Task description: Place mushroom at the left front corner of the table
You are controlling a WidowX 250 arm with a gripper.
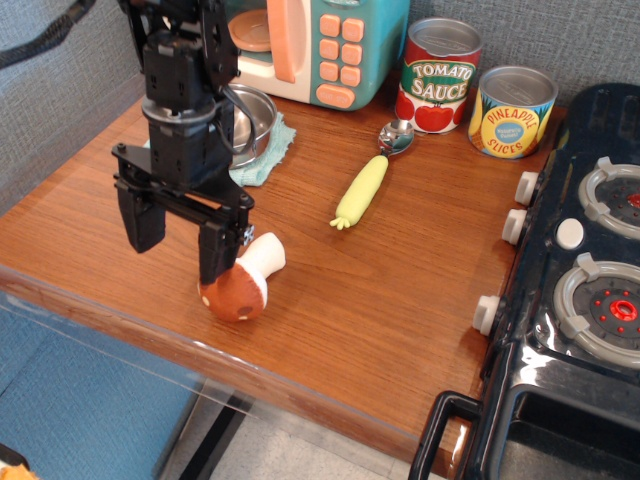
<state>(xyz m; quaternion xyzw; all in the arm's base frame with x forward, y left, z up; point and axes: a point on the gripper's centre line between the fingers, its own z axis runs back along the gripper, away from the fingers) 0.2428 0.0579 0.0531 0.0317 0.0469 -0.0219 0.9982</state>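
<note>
Gripper (178, 235) hangs left of frame centre, fingers spread apart with nothing between them. Mushroom (240, 282) lies on its side on the table (400, 290), lower left of centre near the front edge (cap toward the camera, stem pointing back); the right finger (214, 252) overlaps the cap's upper left edge, contact unclear.

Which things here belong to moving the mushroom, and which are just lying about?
Job: mushroom; table; gripper.
Lying about: corn-handled spoon; tomato sauce can; pineapple can; metal pot; cloth; toy stove; toy microwave.
</note>
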